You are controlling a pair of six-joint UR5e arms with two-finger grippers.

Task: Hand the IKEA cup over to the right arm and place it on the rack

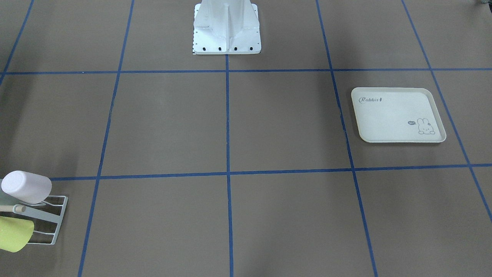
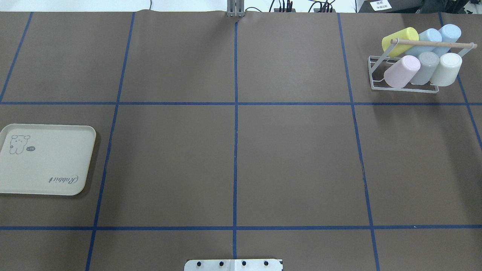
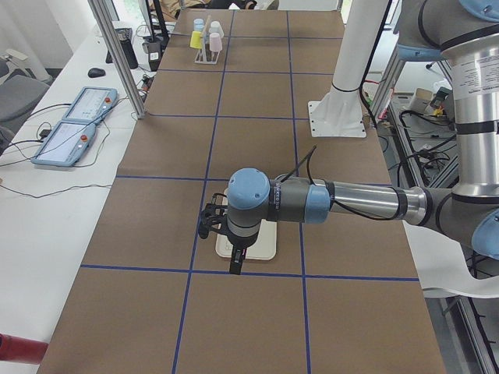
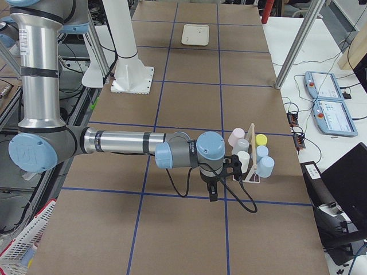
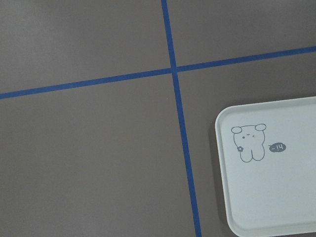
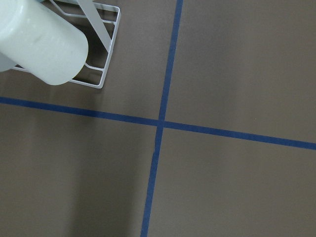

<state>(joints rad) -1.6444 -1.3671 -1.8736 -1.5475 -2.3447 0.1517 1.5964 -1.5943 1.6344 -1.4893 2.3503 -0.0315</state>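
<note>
Several pastel IKEA cups lie tilted on the white wire rack (image 2: 404,90) at the far right of the overhead view: a pink cup (image 2: 401,71), a grey one (image 2: 425,67), a cream one (image 2: 446,69) and a yellow one (image 2: 399,39) among them, under a wooden rod (image 2: 433,43). The right wrist view catches the cream cup (image 6: 39,42) and a corner of the rack (image 6: 110,49). My right gripper (image 4: 213,192) hangs just beside the rack (image 4: 251,149); I cannot tell its state. My left gripper (image 3: 235,263) hovers over the tray (image 3: 257,241); its state is unclear too. No cup shows in either gripper.
The cream rabbit-printed tray (image 2: 45,162) lies bare at the table's left side, also in the left wrist view as the tray (image 5: 276,173). The robot's white base (image 1: 226,34) stands at the table's middle edge. Blue tape lines grid the brown table.
</note>
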